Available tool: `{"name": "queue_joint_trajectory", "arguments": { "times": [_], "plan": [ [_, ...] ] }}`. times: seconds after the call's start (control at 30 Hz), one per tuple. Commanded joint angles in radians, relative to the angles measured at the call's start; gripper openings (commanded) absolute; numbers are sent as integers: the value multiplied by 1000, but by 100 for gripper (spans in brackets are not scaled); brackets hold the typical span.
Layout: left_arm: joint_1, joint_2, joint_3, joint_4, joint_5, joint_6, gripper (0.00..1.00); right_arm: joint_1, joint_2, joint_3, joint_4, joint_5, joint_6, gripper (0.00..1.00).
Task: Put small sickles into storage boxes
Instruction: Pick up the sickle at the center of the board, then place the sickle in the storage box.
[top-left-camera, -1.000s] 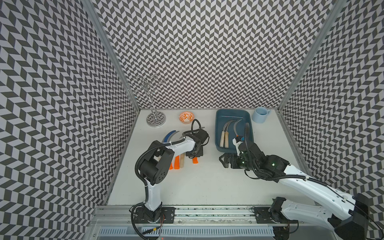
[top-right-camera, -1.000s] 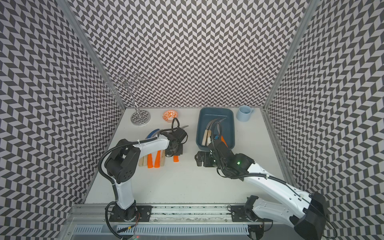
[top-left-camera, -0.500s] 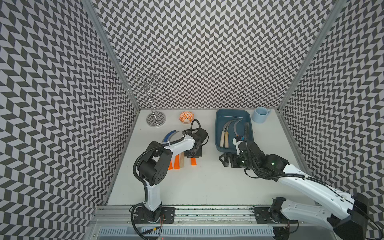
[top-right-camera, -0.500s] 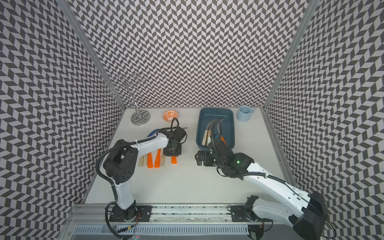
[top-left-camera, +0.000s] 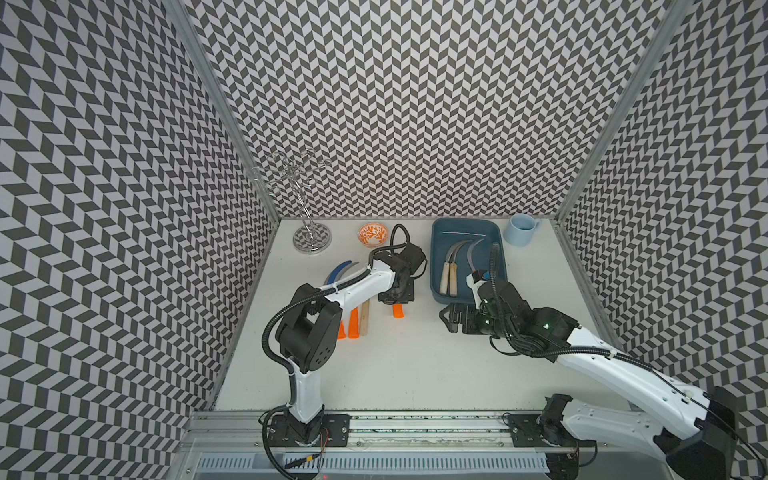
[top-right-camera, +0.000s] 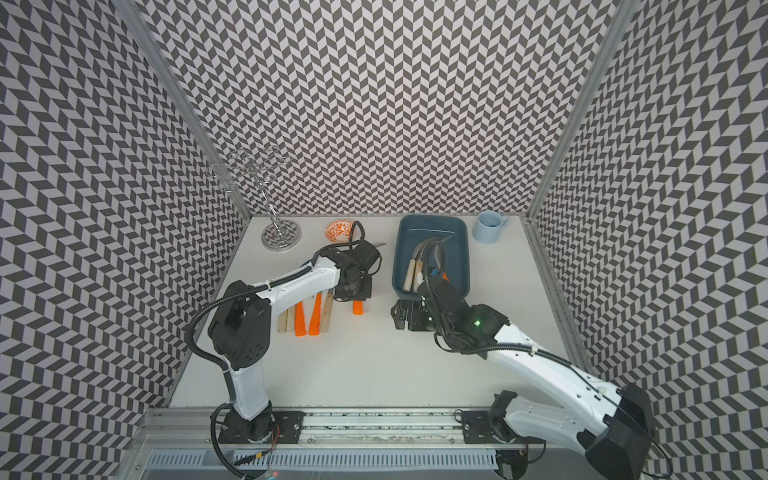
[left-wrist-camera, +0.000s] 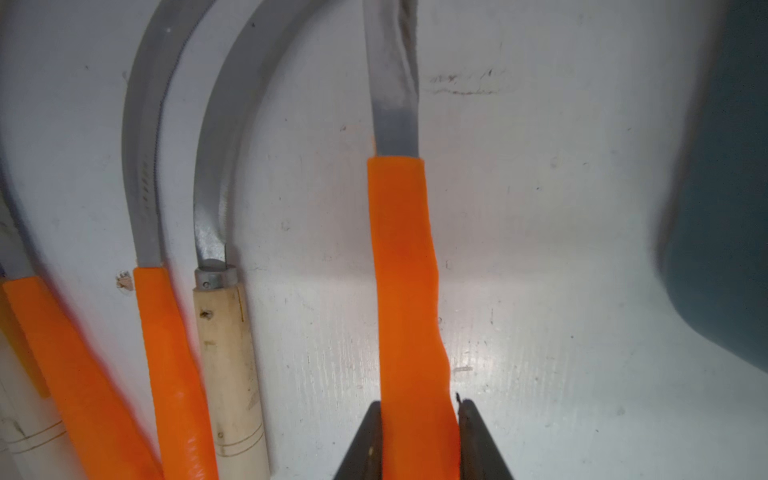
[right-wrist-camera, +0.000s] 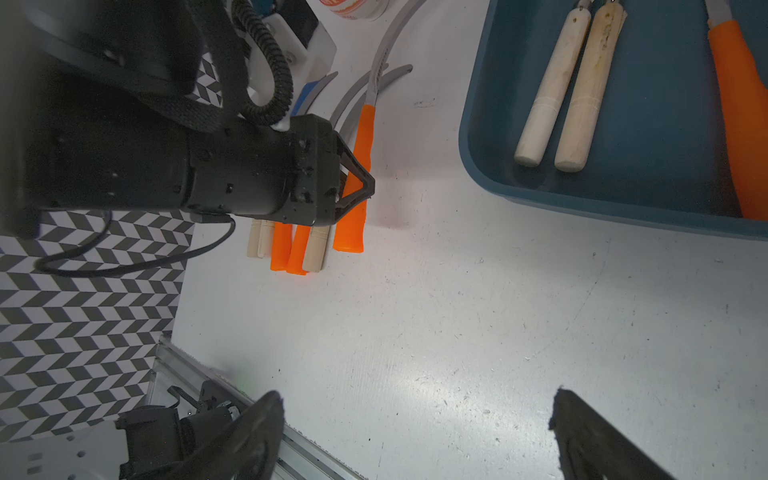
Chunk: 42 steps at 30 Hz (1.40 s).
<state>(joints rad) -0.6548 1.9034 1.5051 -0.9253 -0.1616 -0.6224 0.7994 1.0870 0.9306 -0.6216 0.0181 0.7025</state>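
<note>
One small sickle (left-wrist-camera: 405, 270), orange-handled, is clamped at its handle by the left hand (left-wrist-camera: 417, 415), low over the bench (top-left-camera: 395, 365) between a row of sickles (top-right-camera: 309, 316) nearer the left edge and the storage box (top-left-camera: 434, 266) by the far edge. In the box three more sickles (right-wrist-camera: 557, 83) are seen lying. The right hand (right-wrist-camera: 415, 397) is seen with jaws apart over the bench, just before the box's near rim.
</note>
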Motion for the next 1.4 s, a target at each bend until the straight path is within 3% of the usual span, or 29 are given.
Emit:
{"name": "queue_joint_trajectory", "arguments": {
  "times": [0.0, 0.4, 0.97, 1.37],
  "plan": [
    [-5, -30, 58, -42, -7, -17, 1, -10, -13, 34, 12, 0, -15, 100],
    [-18, 26, 274, -108, 4, -28, 1, -68, -37, 52, -28, -11, -50, 100],
    [-92, 272, 653, -144, 67, -58, 2, -214, -56, 114, -152, -30, -122, 100],
    [-127, 419, 758, -42, 174, -68, 0, -247, -82, 98, -199, -26, -129, 100]
  ]
}}
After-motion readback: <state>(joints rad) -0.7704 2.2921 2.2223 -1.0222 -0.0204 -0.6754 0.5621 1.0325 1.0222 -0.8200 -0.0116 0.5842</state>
